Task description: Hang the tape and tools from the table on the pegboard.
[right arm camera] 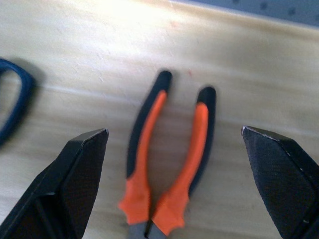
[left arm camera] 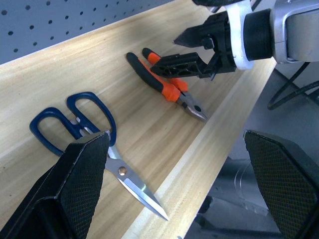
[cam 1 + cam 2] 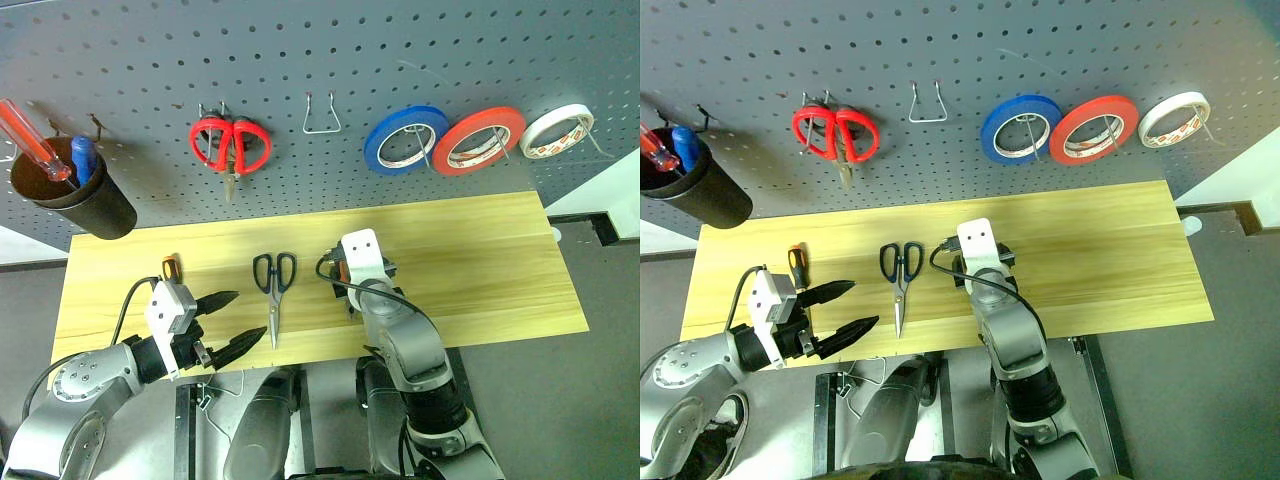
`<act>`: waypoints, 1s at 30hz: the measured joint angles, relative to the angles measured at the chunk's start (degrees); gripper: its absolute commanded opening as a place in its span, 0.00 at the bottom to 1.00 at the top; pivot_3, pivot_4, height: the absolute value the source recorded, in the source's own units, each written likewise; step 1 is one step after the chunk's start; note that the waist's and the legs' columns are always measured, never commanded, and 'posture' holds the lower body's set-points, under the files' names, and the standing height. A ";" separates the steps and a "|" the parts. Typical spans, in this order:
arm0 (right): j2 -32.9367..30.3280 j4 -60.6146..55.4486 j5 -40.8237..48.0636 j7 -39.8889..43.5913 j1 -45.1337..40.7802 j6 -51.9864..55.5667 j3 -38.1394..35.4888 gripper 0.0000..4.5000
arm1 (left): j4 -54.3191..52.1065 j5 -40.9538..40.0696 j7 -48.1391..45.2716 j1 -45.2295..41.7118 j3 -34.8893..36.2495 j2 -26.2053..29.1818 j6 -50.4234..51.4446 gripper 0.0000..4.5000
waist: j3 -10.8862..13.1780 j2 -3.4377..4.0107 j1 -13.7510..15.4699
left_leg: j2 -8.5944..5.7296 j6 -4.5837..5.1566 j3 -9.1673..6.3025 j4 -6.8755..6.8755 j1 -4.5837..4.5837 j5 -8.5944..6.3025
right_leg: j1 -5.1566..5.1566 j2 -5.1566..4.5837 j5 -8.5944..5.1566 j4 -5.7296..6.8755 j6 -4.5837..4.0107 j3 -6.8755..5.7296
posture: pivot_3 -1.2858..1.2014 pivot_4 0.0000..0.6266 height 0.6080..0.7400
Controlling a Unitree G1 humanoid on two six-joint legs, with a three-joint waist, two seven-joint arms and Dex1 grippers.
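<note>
Nearest you, the left gripper (image 3: 222, 324) hangs at the table's (image 3: 480, 270) near left edge with its two black fingers spread wide and nothing between them. Just right of it your dark-handled scissors (image 3: 273, 285) lie flat on the wood, blades toward the near edge. Your right gripper (image 2: 192, 50) sits over the middle of the table, fingers wide apart and holding nothing; the orange-and-black pliers (image 1: 167, 164) lie on the wood directly under it, handles pointing toward the far side, untouched. At the left, past the left gripper, the small orange-handled screwdriver (image 3: 796, 264) lies on the table.

On the pegboard (image 3: 300, 60) at the far side, the red tape (image 3: 478, 140) hangs on a hook between a blue roll (image 3: 405, 139) and a white roll (image 3: 556, 131). Printing on the rolls' cores is too small to read. Further left you see an empty wire hook (image 3: 321, 113), red-handled scissors (image 3: 230, 146), and a black cup (image 3: 75, 190) holding a red and a blue screwdriver.
</note>
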 measured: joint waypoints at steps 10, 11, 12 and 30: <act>2.16 0.26 1.67 -4.35 -2.10 4.83 -2.66 1.00 | 0.01 0.00 -0.64 -0.20 -0.02 0.29 0.53 1.00 | 0.59 0.05 -0.06 | 0.02 -0.20 0.06 -0.12 -0.09 0.12 | -0.16 -0.01 0.00 0.00 -0.01 0.00 | 0.53 0.74 0.77; 2.16 0.26 1.82 -4.65 -2.12 5.15 -2.76 1.00 | 0.01 0.00 -0.72 -0.17 -0.02 0.29 0.57 1.00 | 0.60 0.06 -0.07 | 0.02 -0.22 0.07 -0.15 -0.09 0.13 | -0.18 -0.01 0.00 0.00 -0.01 0.00 | 0.53 0.74 0.77; 2.16 0.28 2.16 -4.86 -2.12 5.60 -2.78 1.00 | 0.01 0.00 -0.87 -0.16 -0.02 0.30 0.58 1.00 | 0.61 0.06 -0.07 | 0.02 -0.23 0.07 -0.18 -0.09 0.13 | -0.19 -0.01 0.00 0.00 -0.01 0.00 | 0.53 0.74 0.77; 2.11 -0.16 5.74 -3.02 -2.20 9.85 -2.49 1.00 | 0.05 0.13 -1.07 -0.13 -0.13 0.29 0.59 1.00 | 0.72 0.04 -0.06 | 0.02 -0.25 0.07 -0.27 -0.09 0.15 | -0.22 -0.01 0.00 -0.02 -0.01 0.01 | 0.53 0.74 0.77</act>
